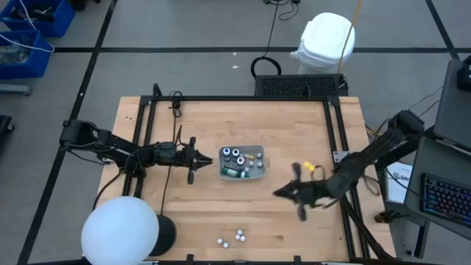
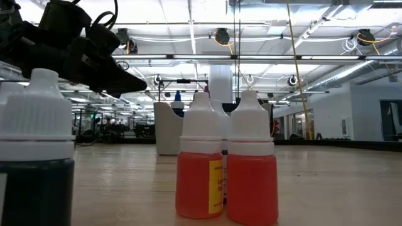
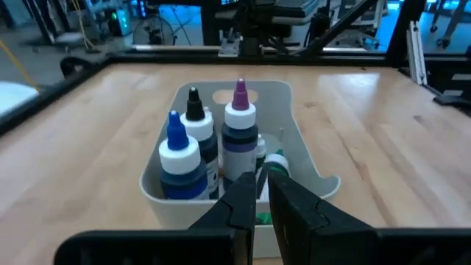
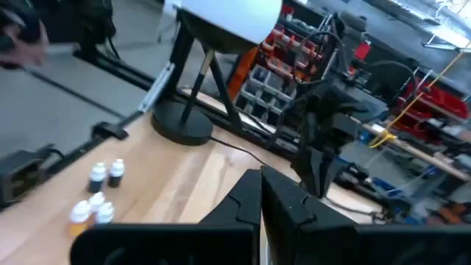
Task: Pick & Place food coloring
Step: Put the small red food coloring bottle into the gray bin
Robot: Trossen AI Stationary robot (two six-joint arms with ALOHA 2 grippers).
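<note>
We see two groups of food coloring. Several bottles stand or lie in the tray (image 1: 258, 167) at mid-counter, just ahead of the left end effector (image 1: 208, 159); five small bottles (image 1: 231, 238) wait in a cluster at the near edge of the counter (image 1: 294, 125), well off to the side of the right end effector (image 1: 283, 193).

The left end effector sits right at the tray's wall with its fingers (image 3: 293, 213) nearly together, only a thin slit between them, and we see nothing held in that slit. The right end effector is fully closed and empty, hovering over bare wood, with the five bottles near and below it in its wrist view.

Our worries from here:
- With the fingers this narrow, a push forward would ram the tray or the bottles rather than straddle one, and the tall blue-capped bottle (image 3: 179, 160) and purple-tipped bottle (image 3: 239, 125) could topple.
- The tray looks light; we judge it would slide under any nudge.
- The five loose bottles stand close together, so closing on one may knock over its neighbours, and they could roll off the near edge.
- The white lamp (image 1: 119, 230) stands near that cluster and an arm reaching there could clip it.
</note>
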